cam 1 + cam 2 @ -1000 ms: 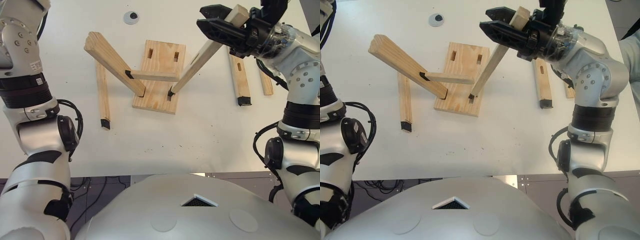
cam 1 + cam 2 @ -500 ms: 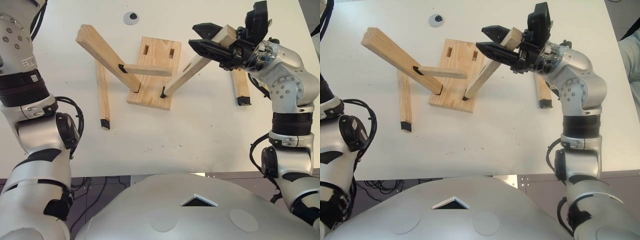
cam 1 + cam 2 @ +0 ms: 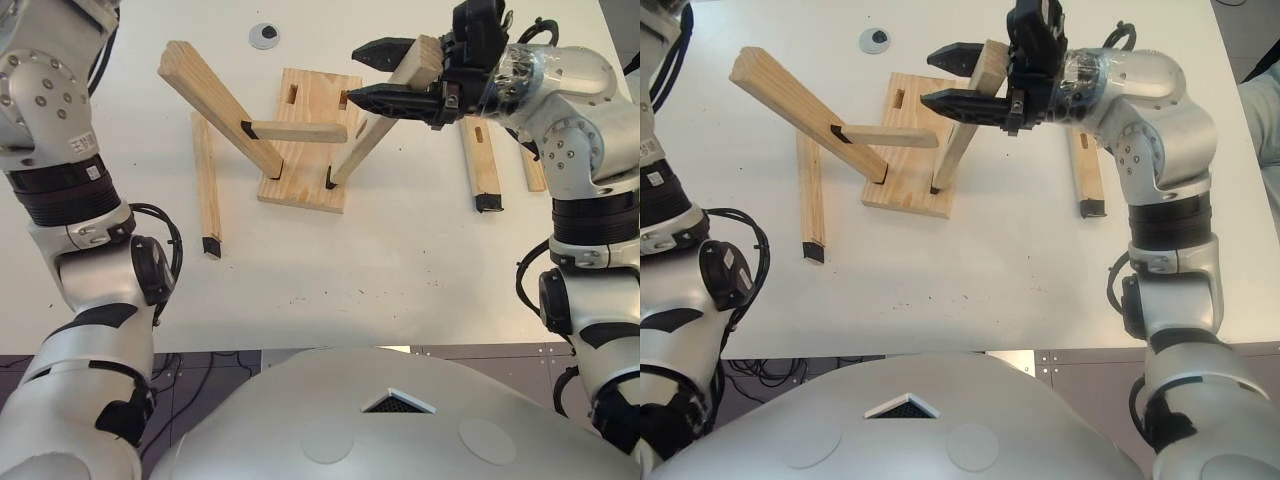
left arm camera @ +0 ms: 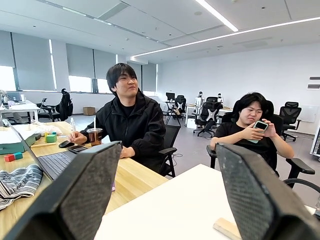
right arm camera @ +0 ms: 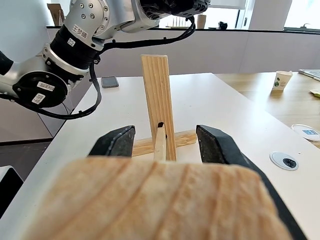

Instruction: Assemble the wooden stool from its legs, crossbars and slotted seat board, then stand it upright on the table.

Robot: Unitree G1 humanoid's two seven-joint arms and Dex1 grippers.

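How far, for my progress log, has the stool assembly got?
Done: one leg stands slanted in the seat board, with a crossbar plugged into it. In hand: the right gripper holds a second leg, foot at a board slot; whether the crossbar reaches it is unclear. Left: loose legs at left and right and a spare crossbar lie on the table; then turning it all upright.

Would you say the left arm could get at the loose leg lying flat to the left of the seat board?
Probably yes. The loose leg lies on the left arm's side, its black-capped near end free; only the tilted leg overhangs its far end. The left gripper is open.
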